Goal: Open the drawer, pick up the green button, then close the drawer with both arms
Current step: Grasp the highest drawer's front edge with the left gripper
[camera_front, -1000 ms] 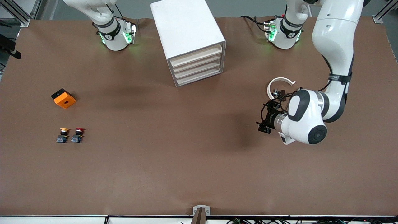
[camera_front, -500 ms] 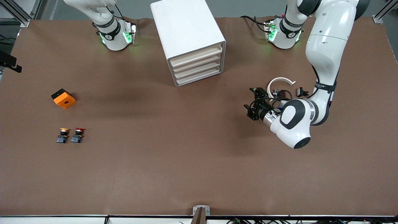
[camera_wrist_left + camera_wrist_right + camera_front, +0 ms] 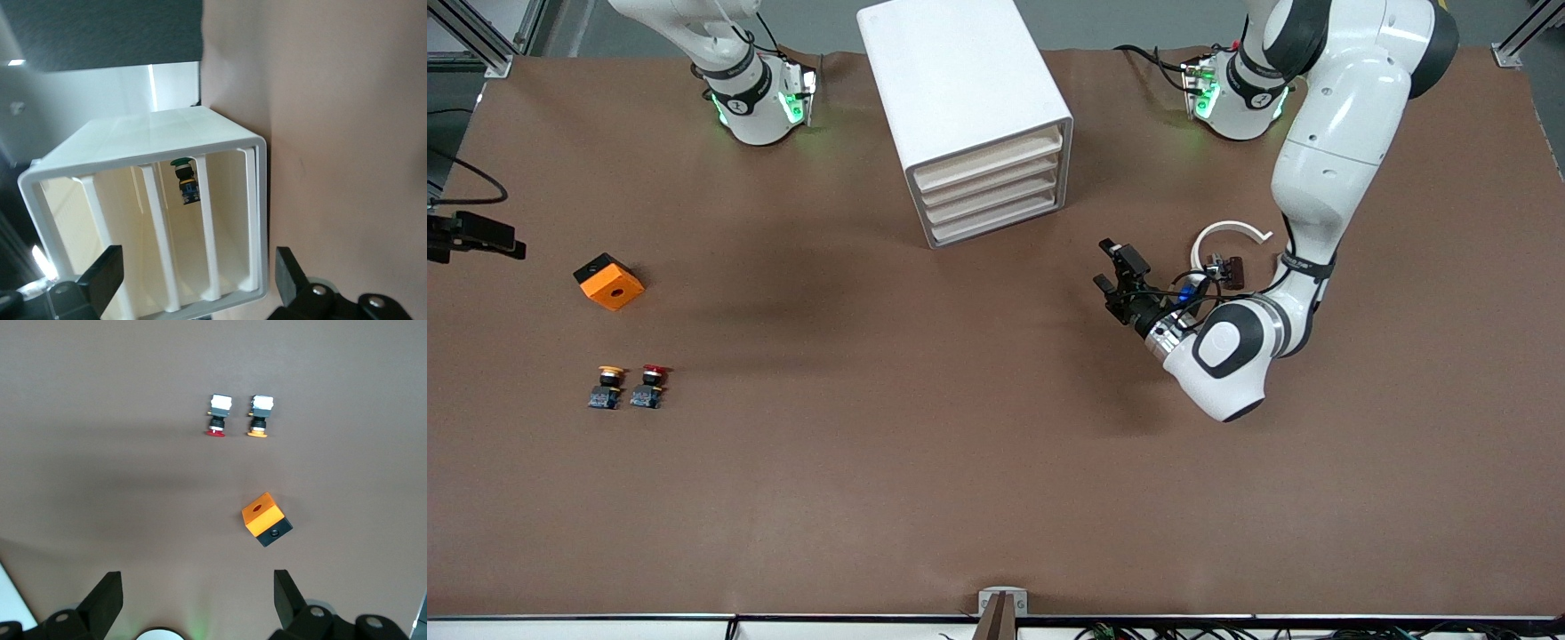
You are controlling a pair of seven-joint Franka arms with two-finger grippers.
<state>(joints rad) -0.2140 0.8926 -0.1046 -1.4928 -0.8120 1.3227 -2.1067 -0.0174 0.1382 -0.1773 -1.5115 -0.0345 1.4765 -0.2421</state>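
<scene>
With all four drawers shut in the cabinet (image 3: 969, 116), the small, light, rigid button (image 3: 184, 180) inside should be pinched at its block base; left claw (image 3: 1122, 283) hovers wide before the fronts, right claw (image 3: 193, 600) waits wide.

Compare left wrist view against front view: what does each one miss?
Left wrist only: the green button, visible through a gap in the cabinet front.

Front only: the yellow button, red button and orange box toward the right arm's end of the table. It also shows the right gripper, open, over that end's table edge, and all four drawers closed.

Both: the cabinet, the brown table, and the left gripper, open, pointing at the cabinet front.
</scene>
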